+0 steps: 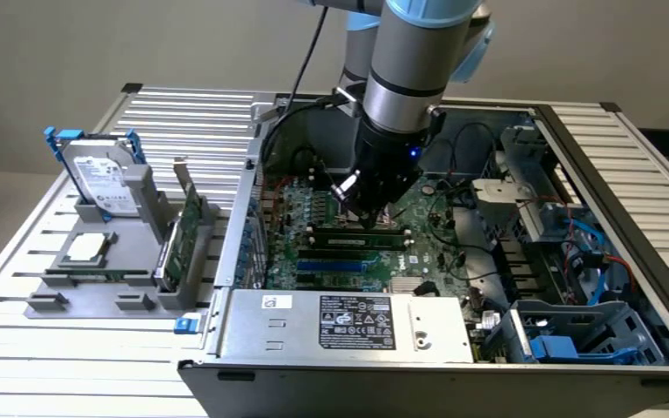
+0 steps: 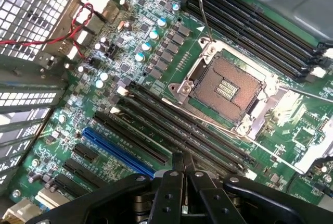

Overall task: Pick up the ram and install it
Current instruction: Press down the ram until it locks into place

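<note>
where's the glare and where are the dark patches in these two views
Exterior view: the arm casts shadow over the motherboard under the end effector, while the slatted table looks bright and washed. Wrist view: the case's metal grille is blown out, the open CPU socket glints, and the shut end effector is a dark silhouette.
</note>
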Action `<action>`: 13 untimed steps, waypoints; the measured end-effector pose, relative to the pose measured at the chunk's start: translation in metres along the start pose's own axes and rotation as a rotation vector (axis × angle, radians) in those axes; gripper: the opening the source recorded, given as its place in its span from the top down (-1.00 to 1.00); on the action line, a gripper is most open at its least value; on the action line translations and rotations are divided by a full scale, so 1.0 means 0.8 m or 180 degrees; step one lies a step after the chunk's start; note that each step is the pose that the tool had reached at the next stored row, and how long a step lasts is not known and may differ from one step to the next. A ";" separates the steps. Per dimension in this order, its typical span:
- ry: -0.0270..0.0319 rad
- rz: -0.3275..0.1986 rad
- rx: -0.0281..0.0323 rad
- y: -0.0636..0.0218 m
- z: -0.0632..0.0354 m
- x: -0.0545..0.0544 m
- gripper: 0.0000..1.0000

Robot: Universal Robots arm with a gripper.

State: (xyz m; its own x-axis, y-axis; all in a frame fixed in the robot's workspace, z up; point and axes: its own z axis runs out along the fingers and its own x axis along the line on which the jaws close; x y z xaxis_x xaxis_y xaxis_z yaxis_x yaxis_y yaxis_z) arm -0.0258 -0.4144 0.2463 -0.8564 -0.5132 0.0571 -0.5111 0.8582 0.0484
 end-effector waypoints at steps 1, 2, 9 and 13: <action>0.0002 0.0037 0.0004 0.000 0.000 0.000 0.79; 0.0005 0.0077 0.0009 0.000 0.000 0.000 0.79; 0.0016 0.0339 0.0033 0.000 0.000 0.000 0.79; 0.0021 0.0492 0.0047 0.000 0.000 0.000 0.79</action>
State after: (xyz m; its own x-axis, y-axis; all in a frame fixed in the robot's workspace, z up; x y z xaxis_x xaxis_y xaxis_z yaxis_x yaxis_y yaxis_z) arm -0.0258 -0.4144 0.2463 -0.9245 -0.3749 0.0694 -0.3741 0.9271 0.0240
